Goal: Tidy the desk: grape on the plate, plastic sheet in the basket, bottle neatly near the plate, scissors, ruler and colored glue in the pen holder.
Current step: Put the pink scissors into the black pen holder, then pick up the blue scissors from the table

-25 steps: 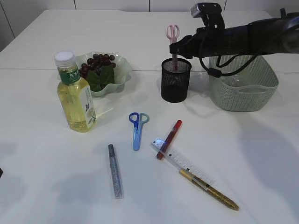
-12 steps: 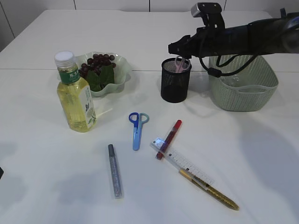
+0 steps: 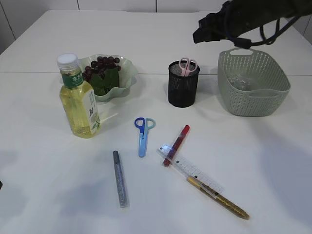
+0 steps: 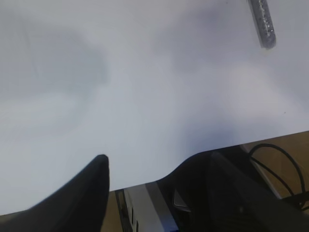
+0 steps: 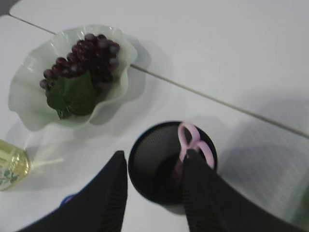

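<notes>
Pink scissors (image 3: 187, 67) (image 5: 193, 141) stand in the black mesh pen holder (image 3: 182, 92) (image 5: 145, 180). My right gripper (image 5: 154, 158) (image 3: 199, 34) hangs open and empty above the holder. Grapes (image 3: 101, 64) (image 5: 89, 53) lie on the green plate (image 3: 127, 73) (image 5: 26, 104). Just left of the plate stands the bottle (image 3: 78, 102). Blue scissors (image 3: 142, 134), a red glue (image 3: 177, 144), the ruler (image 3: 194, 170), a gold glue (image 3: 222, 200) and a silver glue (image 3: 120, 180) (image 4: 263, 21) lie on the table. The plastic sheet (image 3: 241, 81) is in the basket (image 3: 253, 100). My left gripper (image 4: 145, 164) is open over the table's edge.
The red glue rests across one end of the ruler and the gold glue touches its other end. The basket stands close to the right of the pen holder. In the left wrist view, cables and a frame show below the table's front edge.
The right gripper opened and let go of the pink scissors, which dropped deeper into the pen holder. The right arm then rose and drew back to the upper right.
</notes>
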Tool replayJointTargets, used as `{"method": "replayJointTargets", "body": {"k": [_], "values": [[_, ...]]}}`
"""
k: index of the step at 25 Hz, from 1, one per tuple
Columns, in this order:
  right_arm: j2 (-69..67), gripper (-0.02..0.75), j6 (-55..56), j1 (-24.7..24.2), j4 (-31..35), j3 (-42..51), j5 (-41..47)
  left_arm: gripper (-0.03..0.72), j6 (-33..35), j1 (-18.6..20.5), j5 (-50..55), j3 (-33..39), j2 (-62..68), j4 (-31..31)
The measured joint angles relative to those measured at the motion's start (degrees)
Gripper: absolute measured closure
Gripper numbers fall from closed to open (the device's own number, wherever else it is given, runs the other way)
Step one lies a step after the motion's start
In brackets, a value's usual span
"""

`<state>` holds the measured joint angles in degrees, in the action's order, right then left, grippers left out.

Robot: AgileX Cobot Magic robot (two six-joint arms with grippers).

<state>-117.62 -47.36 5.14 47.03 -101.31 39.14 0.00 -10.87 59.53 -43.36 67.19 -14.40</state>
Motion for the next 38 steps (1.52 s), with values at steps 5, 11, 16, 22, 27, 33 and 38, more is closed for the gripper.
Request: {"method": "replayJointTargets", "body": {"k": [5, 11, 16, 22, 27, 33, 38], "values": [[6.46, 0.423, 21.1, 1.6, -21.09, 0.0, 8.65, 0.219, 0.0, 0.0, 0.88, 0.0, 0.0, -0.05], [11.41, 0.423, 36.81, 4.88, -29.23, 0.0, 18.28, 0.219, 0.0, 0.0, 0.88, 0.0, 0.0, -0.27], [12.68, 0.423, 43.49, 9.64, -34.12, 0.0, 24.68, 0.219, 0.0, 0.0, 0.46, 0.0, 0.0, -0.78], [12.77, 0.423, 50.19, 13.38, -39.63, 0.0, 30.01, 0.219, 0.0, 0.91, -3.6, 0.0, 0.0, -0.88], [12.9, 0.423, 57.93, 15.07, -40.55, 0.0, 30.8, 0.219, 0.0, 0.28, -4.62, 0.0, 0.0, -0.88], [12.9, 0.423, 61.16, 19.45, -41.2, -3.02, 30.66, 0.219, 0.0, 0.28, -4.62, 0.0, 0.0, -0.88], [10.58, 0.424, 63.92, 20.92, -41.8, -7.18, 30.89, 0.219, 0.0, 0.28, -4.62, 0.0, 0.0, -0.88]]}}
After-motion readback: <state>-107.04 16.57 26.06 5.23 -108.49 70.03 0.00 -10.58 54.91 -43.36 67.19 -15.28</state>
